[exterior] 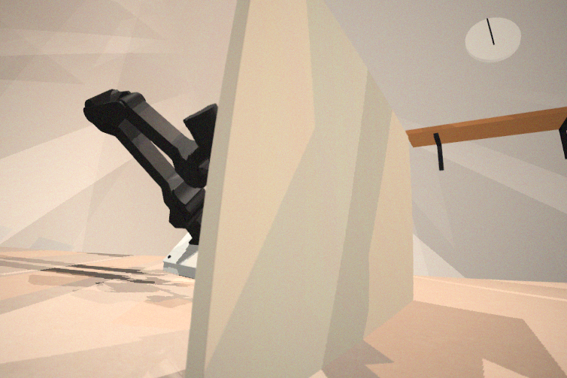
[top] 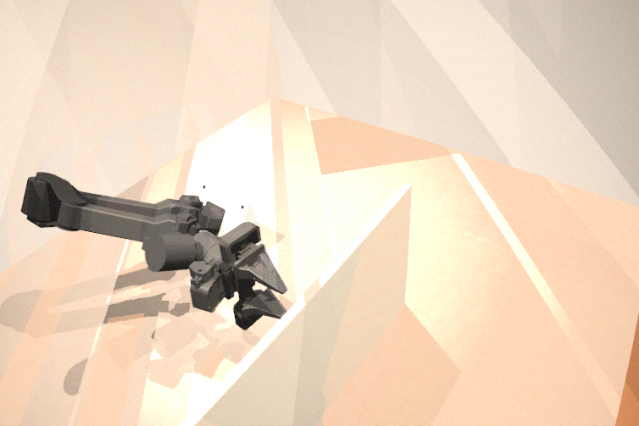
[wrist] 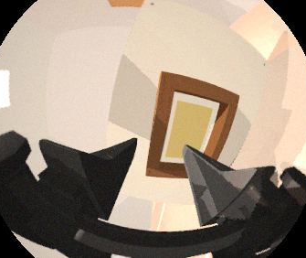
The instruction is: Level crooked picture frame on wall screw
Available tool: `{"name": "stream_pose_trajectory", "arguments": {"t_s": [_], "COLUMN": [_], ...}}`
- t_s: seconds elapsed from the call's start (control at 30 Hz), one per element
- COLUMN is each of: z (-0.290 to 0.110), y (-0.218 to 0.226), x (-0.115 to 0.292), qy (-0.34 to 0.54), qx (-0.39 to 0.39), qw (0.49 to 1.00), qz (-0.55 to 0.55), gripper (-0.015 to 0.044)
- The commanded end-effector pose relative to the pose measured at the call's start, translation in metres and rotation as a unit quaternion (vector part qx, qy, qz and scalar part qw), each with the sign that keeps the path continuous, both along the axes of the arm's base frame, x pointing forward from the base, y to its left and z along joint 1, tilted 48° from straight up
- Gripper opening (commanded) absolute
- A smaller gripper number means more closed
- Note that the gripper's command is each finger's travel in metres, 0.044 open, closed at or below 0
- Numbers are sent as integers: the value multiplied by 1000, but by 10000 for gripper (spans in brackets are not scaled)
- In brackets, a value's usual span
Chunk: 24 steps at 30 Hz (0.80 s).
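The picture frame (wrist: 160, 124) has a brown wooden border and a yellow picture. It hangs on a pale wall panel (wrist: 182, 37) (top: 330, 318) (exterior: 283, 181) and shows only in the wrist view, straight ahead of the fingers. That view is rolled, so the frame's tilt is hard to judge. My gripper (wrist: 160, 145) (top: 283, 302) is open and empty. It points at the panel, a short way in front of the frame's lower part, and does not touch it. In the top and exterior views the panel hides the frame, and in the exterior view it hides the gripper too.
The panel stands upright on the orange floor, right of the arm. The arm's white base plate (exterior: 180, 259) sits behind it. A wooden shelf (exterior: 485, 128) on black brackets and a round clock (exterior: 492, 39) are on the far wall.
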<state>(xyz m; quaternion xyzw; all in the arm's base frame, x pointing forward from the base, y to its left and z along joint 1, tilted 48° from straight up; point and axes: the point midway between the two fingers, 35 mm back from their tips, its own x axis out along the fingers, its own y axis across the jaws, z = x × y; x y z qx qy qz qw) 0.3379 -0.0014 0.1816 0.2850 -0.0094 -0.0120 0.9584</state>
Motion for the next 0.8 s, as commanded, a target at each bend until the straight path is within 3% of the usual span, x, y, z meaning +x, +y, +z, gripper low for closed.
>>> {"name": "stream_pose_trajectory", "arguments": {"t_s": [0.0, 0.77], "z": [0, 2], "y": [1, 0], "x": [0, 33], "qy": [-1, -2], "qx": [3, 3], "qw": [1000, 1000], "qz": [3, 3], "gripper": [260, 260]}}
